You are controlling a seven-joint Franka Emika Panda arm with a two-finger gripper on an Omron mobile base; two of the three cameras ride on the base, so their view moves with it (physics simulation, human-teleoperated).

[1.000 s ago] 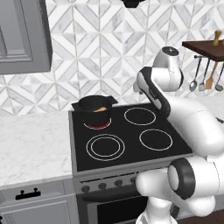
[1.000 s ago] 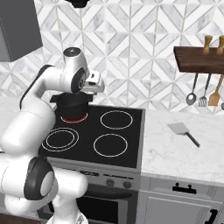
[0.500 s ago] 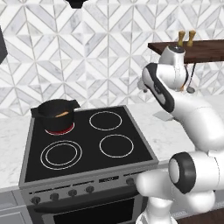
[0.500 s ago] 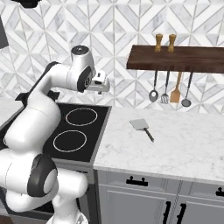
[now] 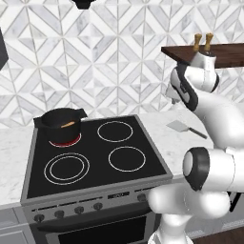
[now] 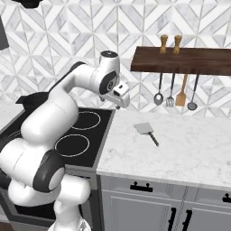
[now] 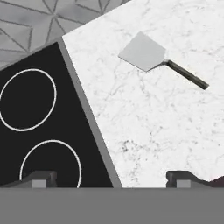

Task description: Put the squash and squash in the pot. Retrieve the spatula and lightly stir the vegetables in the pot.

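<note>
Views shifted rightward along the counter since a second ago: base driven, not things moved. Stove (image 5: 95,152) now at left of frame, marble counter (image 6: 189,149) to its right now in reach. Judged meaning: squash stage done, approach to the spatula under way.

Pot (image 5: 59,123): on the stove's rear left burner, a tan-orange sliver showing inside, taken as squash (image 5: 68,125); count not discernible.

Gripper (image 6: 121,95): above the stove's right edge, fingers spread wide, holding nothing; both tips (image 7: 41,178) well apart in the hand view.

Spatula (image 6: 146,132): flat on the counter, right of the stove, untouched, well apart from the gripper. Long axis diagonal to the stove's edge. Blade end toward the stove and back wall; handle (image 7: 188,75) pointing away from the stove, toward the counter's front. Blade lying flat.

Hanging utensils (image 6: 173,92): under the shelf (image 6: 180,61) beyond the spatula, not task items.
</note>
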